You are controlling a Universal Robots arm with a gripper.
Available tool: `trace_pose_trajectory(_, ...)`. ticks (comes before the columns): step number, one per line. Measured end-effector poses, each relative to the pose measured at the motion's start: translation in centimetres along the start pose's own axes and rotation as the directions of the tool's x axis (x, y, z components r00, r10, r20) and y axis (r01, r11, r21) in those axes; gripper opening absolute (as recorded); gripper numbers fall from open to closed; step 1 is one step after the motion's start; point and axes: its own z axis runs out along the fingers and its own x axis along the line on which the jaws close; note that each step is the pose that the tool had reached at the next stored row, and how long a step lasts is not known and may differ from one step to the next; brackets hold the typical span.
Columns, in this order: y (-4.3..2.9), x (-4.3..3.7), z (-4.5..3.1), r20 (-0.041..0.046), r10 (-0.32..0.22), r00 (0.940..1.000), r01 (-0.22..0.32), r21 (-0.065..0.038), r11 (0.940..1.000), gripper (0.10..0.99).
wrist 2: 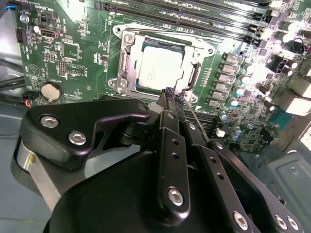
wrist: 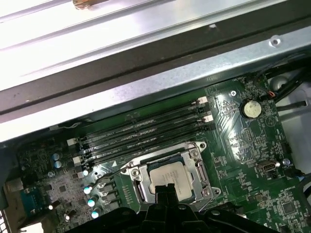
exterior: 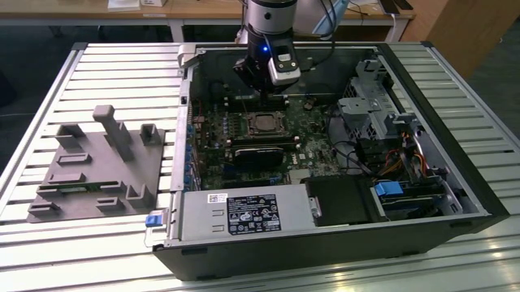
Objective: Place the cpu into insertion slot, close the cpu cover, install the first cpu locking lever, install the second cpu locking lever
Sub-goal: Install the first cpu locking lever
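We see cpu (wrist 2: 158,65) seated flat in insertion slot (wrist 2: 139,82), pale face up. cpu cover (wrist 2: 127,60) lies down around it, framing chip, we judge to press it home. Claw (wrist 2: 171,93) tips drawn together at socket edge, just beside thin lever wire (wrist 2: 197,121); wire is not pinched. Open case (exterior: 455,182) lies sideways on worktop (exterior: 106,67), giving top-down reach.
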Motion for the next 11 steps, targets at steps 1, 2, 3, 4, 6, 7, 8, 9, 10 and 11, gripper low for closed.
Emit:
trace_pose_trajectory(1, 0.0, 0.0, 0.0, -0.0002, -0.007, 1.0, 0.007, 0.0, 1.0, 0.106)
trace_pose_trajectory(2, 0.0, 0.0, 0.0, -0.0004, -0.014, 0.9999, 0.014, 0.0, 0.9999, 0.106)
trace_pose_trajectory(3, 0.0, 0.0, 0.0, -0.0005, -0.02, 0.9998, 0.02, 0.0, 0.9998, 0.106)
trace_pose_trajectory(4, 0.0, 0.0, 0.0, -0.0007, -0.027, 0.9996, 0.027, 0.0, 0.9996, 0.106)
trace_pose_trajectory(6, 0.0, 0.0, 0.0, -0.001, -0.041, 0.9992, 0.041, 0.0, 0.9992, 0.106)
trace_pose_trajectory(7, 0.0, 0.0, 0.0, -0.0012, -0.049, 0.9988, 0.049, 0.0, 0.9988, 0.106)
trace_pose_trajectory(8, 0.0, 0.0, 0.0, -0.0013, -0.057, 0.9984, 0.057, 0.0, 0.9984, 0.106)
trace_pose_trajectory(9, 0.0, 0.0, 0.0, -0.0013, -0.067, 0.9977, 0.067, 0.0, 0.9977, 0.106)
trace_pose_trajectory(10, 0.0, 0.0, 0.0, -0.0013, -0.079, 0.9969, 0.079, 0.0, 0.9969, 0.106)
trace_pose_trajectory(11, 0.0, 0.0, 0.0, -0.0012, -0.091, 0.9958, 0.091, 0.0, 0.9958, 0.106)
